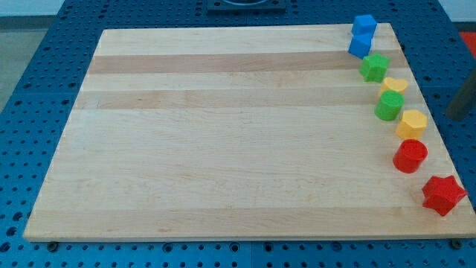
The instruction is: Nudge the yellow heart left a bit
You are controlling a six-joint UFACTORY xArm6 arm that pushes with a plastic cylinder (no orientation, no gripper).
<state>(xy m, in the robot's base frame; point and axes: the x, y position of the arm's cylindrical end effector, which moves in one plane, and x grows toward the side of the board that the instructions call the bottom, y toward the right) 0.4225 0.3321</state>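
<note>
The yellow heart (394,85) lies near the board's right edge, tucked between a green star (374,67) above it and a green cylinder (388,106) below it, close to or touching both. A dark rod enters at the view's right edge. My tip (452,117) is to the right of the heart and a little lower, apart from it, level with a second yellow block (411,123). It touches no block.
Two blue blocks (362,35) sit at the board's top right corner. A red cylinder (410,156) and a red star (443,194) continue the line down the right edge. The wooden board (223,134) rests on a blue perforated table (30,89).
</note>
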